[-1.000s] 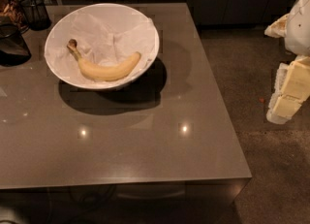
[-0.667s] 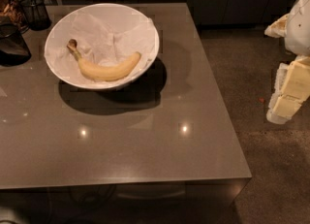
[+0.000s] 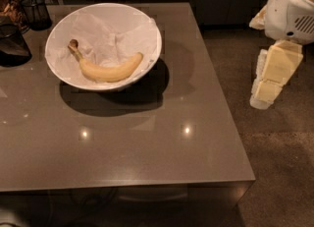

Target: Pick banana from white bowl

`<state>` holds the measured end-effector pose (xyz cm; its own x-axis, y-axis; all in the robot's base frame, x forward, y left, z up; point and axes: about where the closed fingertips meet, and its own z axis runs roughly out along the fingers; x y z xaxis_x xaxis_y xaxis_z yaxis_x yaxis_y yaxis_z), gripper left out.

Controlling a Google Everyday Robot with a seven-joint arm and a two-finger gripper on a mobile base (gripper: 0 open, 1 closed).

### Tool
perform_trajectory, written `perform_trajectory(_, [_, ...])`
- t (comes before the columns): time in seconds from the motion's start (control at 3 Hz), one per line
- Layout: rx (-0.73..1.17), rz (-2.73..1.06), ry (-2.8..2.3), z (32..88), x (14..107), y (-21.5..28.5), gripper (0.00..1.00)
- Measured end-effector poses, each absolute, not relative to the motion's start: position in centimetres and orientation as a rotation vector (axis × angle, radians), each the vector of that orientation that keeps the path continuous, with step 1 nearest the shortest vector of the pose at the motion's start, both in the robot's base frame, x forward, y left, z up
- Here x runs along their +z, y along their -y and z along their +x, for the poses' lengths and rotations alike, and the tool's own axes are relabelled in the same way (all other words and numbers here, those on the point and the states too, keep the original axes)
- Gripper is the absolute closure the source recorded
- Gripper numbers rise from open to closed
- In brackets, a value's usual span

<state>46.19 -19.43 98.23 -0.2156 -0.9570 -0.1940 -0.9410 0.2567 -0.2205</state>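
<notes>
The grey table [image 3: 147, 162] shows 2 glints of light on its near half. Off its right edge, over the floor, hangs the 1 gripper [image 3: 267, 86], well apart from the bowl; its fingers are apart. Nothing of the pick looks done, so the reach, the grasp and the lift are all left. Farther back and to the left, the 1 banana [image 3: 109, 69] lies curved on crumpled paper inside the 1 white bowl [image 3: 156, 39], stem end to the left. Farthest, at the back-left corner, stand 1 wire-mesh cup [image 3: 37, 11] and 1 dark vessel [image 3: 12, 44].
</notes>
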Motion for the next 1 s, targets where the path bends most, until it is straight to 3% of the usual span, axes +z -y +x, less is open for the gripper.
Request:
perform_trajectory(0.33, [-0.084,-1.848,-2.164,49.4,99.4,15.6,0.0])
perform_trajectory(1.0, [-0.093,-1.857,-2.097,52.5,99.9,13.2,0.0])
